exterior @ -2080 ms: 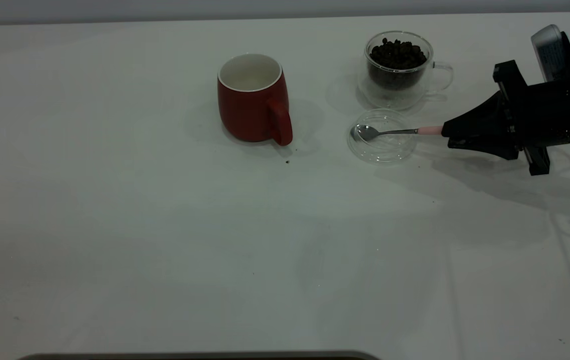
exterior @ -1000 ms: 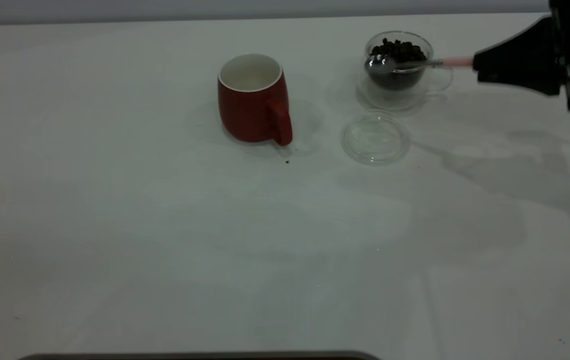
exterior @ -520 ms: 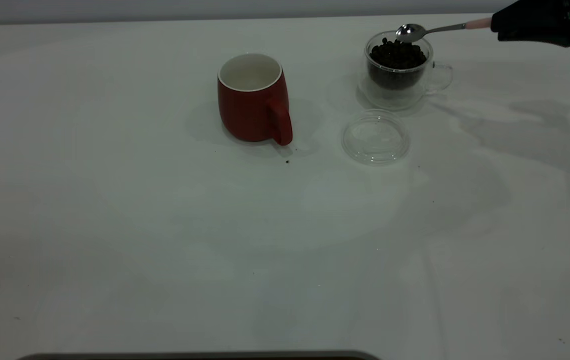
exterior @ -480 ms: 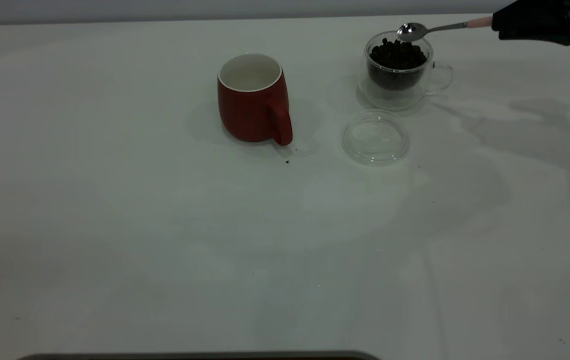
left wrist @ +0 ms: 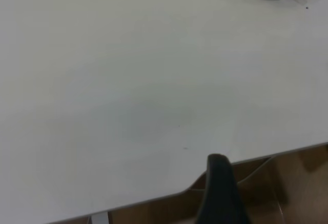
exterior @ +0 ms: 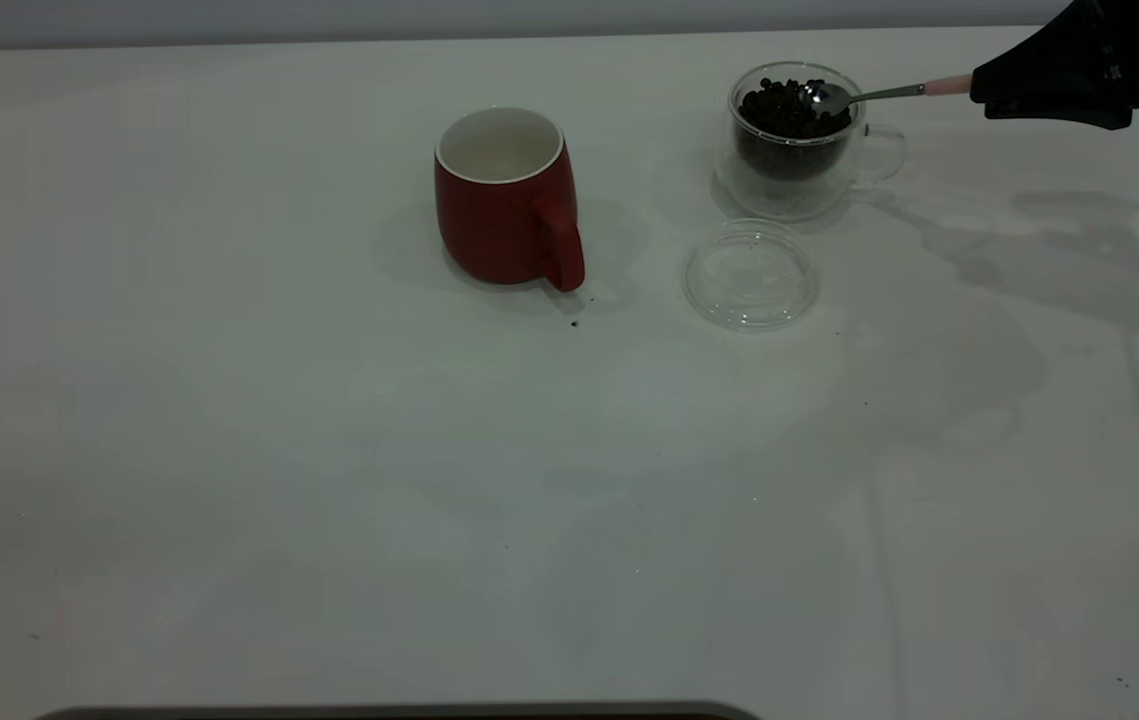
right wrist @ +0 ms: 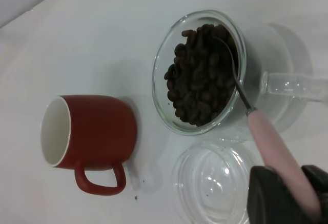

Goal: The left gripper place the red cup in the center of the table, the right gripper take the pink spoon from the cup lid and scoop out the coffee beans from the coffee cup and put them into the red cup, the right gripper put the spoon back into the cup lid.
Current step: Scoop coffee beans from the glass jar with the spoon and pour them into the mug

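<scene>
Pink spoon (exterior: 874, 94) was pinched by its handle in the right tool (exterior: 979, 88), bowl dipped among the coffee beans (right wrist: 200, 78) in the coffee cup (exterior: 794, 140), evidently to load a scoop. The right arm reached in from the table's (exterior: 329, 450) far right edge, angled slightly downward. Red cup (exterior: 504, 195) stood upright mid-table, empty, ready to receive; the cup lid (exterior: 751, 275) lay bare just beside the coffee cup. Whether the parked left tool (left wrist: 221, 193) was spread, I cannot tell.

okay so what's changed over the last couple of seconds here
The right gripper lifted the pink spoon out of the cup lid, carried it up over the coffee cup and lowered its bowl onto the coffee beans. The lid and the red cup stayed put.
</scene>
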`<state>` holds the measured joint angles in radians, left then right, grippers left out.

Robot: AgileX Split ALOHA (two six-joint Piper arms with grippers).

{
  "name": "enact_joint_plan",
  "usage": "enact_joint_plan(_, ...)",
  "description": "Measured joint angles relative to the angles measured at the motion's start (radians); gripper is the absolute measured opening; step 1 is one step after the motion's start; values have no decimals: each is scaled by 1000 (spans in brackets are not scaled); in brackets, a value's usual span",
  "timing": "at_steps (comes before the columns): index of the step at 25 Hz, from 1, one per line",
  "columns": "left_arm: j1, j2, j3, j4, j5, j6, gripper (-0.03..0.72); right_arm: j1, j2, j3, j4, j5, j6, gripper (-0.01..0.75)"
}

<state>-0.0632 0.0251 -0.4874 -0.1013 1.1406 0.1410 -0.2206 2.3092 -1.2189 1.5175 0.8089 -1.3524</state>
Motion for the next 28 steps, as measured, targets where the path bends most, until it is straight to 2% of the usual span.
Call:
enact_joint_plan(11, 0, 0, 0, 0, 0, -2, 586, 0, 0, 0, -40, 66, 117, 113)
enact_joint_plan(28, 0, 0, 0, 0, 0, -1, 586, 0, 3, -1, -49, 70, 210, 113)
